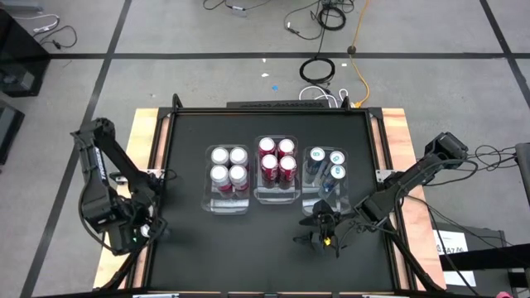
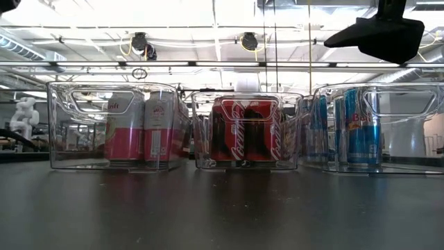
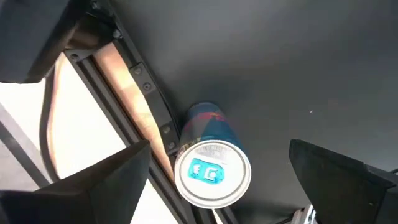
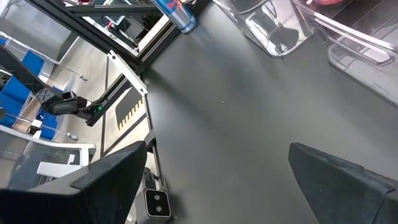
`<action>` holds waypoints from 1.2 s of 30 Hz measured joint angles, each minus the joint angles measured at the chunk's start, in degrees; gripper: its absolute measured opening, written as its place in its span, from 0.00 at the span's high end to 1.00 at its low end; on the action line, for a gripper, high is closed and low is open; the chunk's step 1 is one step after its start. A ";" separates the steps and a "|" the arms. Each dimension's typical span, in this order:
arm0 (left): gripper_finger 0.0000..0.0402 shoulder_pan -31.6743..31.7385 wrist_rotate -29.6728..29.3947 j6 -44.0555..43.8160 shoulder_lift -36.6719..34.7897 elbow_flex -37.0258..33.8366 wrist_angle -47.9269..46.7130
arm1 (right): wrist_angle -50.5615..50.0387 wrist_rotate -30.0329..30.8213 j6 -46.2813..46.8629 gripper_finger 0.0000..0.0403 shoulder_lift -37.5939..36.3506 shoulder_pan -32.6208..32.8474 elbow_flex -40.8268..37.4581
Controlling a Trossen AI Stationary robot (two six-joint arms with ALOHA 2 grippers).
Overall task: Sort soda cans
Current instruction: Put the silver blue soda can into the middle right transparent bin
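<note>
Three clear bins stand in a row mid-table. The left bin (image 1: 228, 203) holds several white cans (image 1: 228, 165), the middle bin (image 1: 277, 197) several red cans (image 1: 277, 159), and the right bin (image 1: 321, 203) three teal-blue cans (image 1: 326, 164). One more blue can (image 3: 211, 168) stands upright on its base at the table's left edge, beside the frame rail. My left gripper (image 1: 137, 232) hangs open above it, pointing down, its fingers clear of the can on either side. My right gripper (image 1: 327, 234) is open above the table just in front of the right bin, holding nothing.
A black frame rail (image 3: 140, 87) and a wooden border (image 1: 396, 136) run round the dark table top. Bare table lies in front of the bins (image 2: 222, 208). Cables (image 1: 319, 70) lie on the floor beyond the far edge.
</note>
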 joint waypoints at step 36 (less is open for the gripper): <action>0.03 -0.52 2.49 -0.18 2.08 -6.44 8.34 | -0.09 1.31 -0.24 0.05 0.00 0.02 0.00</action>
